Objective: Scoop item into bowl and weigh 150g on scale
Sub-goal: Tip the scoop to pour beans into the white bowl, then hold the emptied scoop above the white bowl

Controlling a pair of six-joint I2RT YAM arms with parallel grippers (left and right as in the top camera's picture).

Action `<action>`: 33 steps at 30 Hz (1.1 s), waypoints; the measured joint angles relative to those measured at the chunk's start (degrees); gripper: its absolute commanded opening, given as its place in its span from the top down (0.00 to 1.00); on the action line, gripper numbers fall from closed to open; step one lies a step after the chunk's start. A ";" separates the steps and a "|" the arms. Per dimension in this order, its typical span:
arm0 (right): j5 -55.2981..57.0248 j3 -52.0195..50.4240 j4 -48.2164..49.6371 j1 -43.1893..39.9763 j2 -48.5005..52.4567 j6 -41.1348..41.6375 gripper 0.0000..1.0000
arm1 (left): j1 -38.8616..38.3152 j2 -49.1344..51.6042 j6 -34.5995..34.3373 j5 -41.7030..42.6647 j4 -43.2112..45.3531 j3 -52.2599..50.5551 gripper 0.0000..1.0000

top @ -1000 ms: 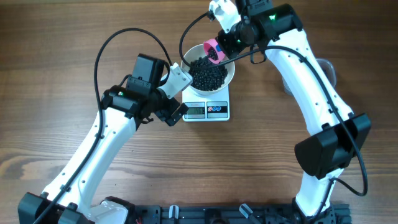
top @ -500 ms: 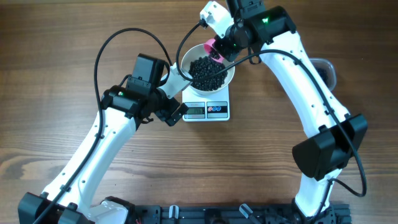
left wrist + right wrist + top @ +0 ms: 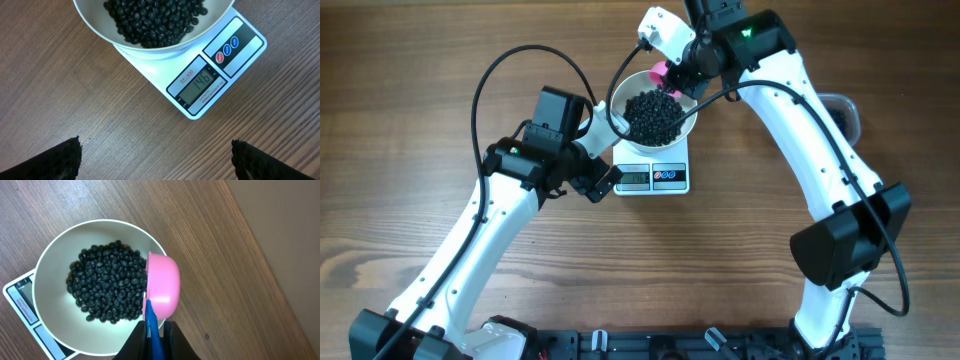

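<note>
Overhead: one bowl [image 3: 690,122], one scale [image 3: 677,166].

**Overhead:** fixed high above the tabletop [image 3: 400,120], facing straight down, distant enough to hold the left arm [image 3: 490,230] and right arm [image 3: 820,130] nearly whole.

**Left wrist:** close, facing down on the scale [image 3: 220,65], its display slanted, the bowl [image 3: 95,17] cut by the top edge, own jaws at the bottom corners.

**Right wrist:** close, facing down on the whole bowl, a scale corner at the left edge, own jaws at bottom centre.

All three views share bowl and scale.
</note>
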 measured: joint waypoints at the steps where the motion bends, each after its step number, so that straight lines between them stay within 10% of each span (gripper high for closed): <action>1: 0.00 0.00 0.00 0.00 0.00 -0.26 0.96 | 0.00 0.00 0.00 0.00 0.00 0.00 0.00; 33: -29.07 0.00 -0.02 -14.56 -0.13 12.57 0.96 | 0.02 0.00 0.00 0.00 -0.02 0.00 0.00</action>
